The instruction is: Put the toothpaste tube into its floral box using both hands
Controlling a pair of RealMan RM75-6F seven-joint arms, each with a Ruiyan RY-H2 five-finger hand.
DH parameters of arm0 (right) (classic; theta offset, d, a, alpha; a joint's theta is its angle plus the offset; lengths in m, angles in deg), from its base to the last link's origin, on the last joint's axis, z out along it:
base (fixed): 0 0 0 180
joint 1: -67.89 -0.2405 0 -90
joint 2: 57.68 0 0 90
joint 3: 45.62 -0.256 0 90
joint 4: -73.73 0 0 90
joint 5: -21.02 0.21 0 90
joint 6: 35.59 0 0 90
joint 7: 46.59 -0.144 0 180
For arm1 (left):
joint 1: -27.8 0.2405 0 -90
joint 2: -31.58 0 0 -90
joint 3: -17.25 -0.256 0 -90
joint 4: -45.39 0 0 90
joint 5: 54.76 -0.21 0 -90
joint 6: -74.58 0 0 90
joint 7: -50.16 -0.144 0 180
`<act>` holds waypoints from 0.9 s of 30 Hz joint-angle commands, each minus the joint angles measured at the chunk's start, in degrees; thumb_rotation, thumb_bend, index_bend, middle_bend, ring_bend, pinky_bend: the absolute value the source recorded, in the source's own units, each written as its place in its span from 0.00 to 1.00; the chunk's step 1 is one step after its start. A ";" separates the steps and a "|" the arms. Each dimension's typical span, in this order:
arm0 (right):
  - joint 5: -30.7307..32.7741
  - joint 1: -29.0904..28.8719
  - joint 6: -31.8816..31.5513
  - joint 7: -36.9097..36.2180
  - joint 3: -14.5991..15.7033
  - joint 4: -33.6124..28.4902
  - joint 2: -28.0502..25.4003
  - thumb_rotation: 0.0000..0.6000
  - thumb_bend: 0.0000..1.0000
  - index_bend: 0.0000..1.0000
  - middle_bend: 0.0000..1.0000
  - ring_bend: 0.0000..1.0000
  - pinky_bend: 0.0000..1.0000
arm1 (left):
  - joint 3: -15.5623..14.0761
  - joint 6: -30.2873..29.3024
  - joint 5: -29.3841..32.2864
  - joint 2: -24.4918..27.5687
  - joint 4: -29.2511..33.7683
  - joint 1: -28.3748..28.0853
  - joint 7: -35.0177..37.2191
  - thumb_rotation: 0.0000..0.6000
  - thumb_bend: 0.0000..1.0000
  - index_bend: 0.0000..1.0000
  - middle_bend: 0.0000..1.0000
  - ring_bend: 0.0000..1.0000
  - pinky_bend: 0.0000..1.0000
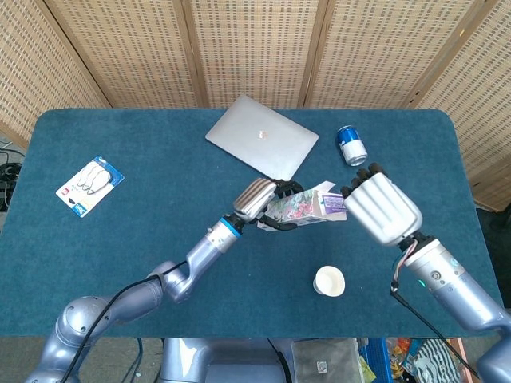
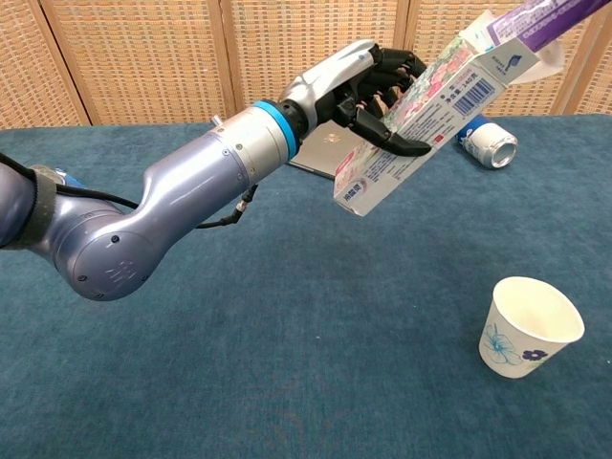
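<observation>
My left hand (image 1: 259,199) (image 2: 368,86) grips the floral box (image 1: 299,208) (image 2: 421,120) and holds it in the air, its open flapped end tilted up toward the right. The purple toothpaste tube (image 1: 334,204) (image 2: 540,17) enters that open end, with part of it inside the box. My right hand (image 1: 379,206) holds the tube's far end; the hand's back hides its fingers and most of the tube in the head view. The chest view shows only the tube's end at the top right, not the right hand.
A silver laptop (image 1: 262,137) lies closed behind the hands. A blue can (image 1: 350,145) (image 2: 486,143) lies on its side at the back right. A paper cup (image 1: 329,281) (image 2: 528,326) stands near the front. A blister pack (image 1: 89,185) lies at the far left.
</observation>
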 commanded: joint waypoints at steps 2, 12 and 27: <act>0.47 -1.66 1.58 6.95 1.75 -1.56 0.61 1.00 0.53 0.59 0.62 0.47 0.48 | 0.07 -0.01 0.14 -0.30 -0.35 -0.20 0.34 1.00 0.19 0.53 0.51 0.45 0.48; -2.11 -1.98 -1.68 13.24 2.57 -2.91 2.64 1.00 0.18 0.16 0.17 0.20 0.25 | 0.28 -0.58 0.30 -0.74 -0.10 -0.60 0.64 1.00 0.19 0.53 0.51 0.45 0.48; -10.63 3.35 -15.23 4.16 -0.94 1.04 1.10 1.00 0.00 0.00 0.00 0.00 0.00 | 0.45 -2.24 0.52 -0.93 -0.27 0.09 2.35 1.00 0.19 0.53 0.51 0.45 0.48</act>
